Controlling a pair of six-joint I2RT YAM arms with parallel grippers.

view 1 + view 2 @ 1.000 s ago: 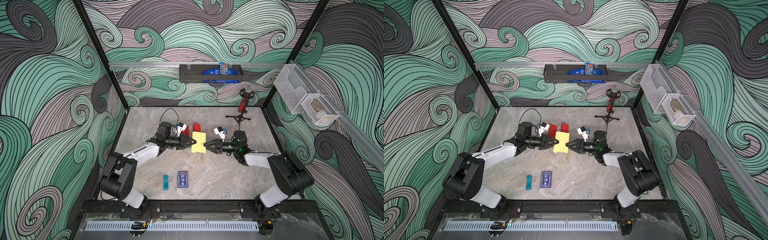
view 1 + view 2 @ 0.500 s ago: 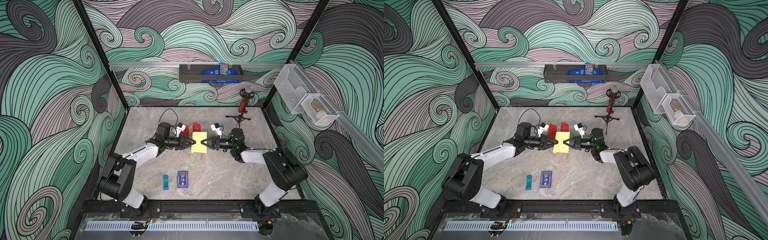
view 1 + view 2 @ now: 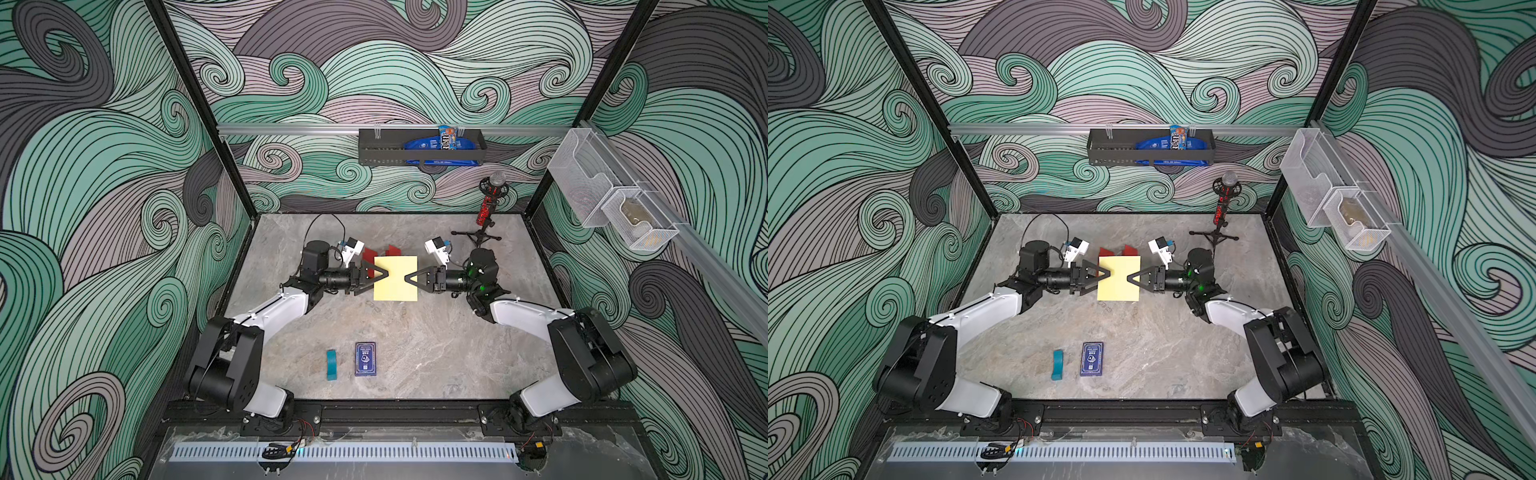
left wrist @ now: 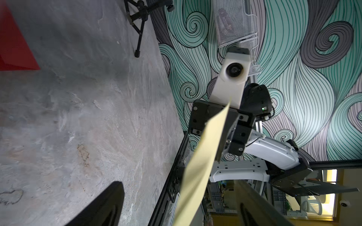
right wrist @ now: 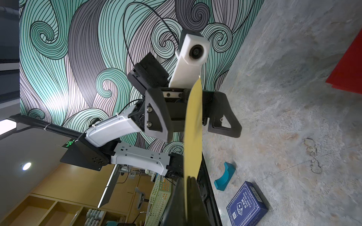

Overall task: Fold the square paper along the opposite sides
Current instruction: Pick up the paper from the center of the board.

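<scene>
Paper pale yellow, plain; sheets red; block teal; card box dark blue with white print; tabletop grey, marbled; walls green-and-grey swirls, black-lined

Swirling teal, mauve and grey wave-patterned walls enclose a marbled grey tabletop, framed by black corner posts. An aluminium rail along the back wall carries a black shelf; mesh bins hang on the side wall. Beyond, wooden shelving and a round light show in the right wrist view.
</scene>
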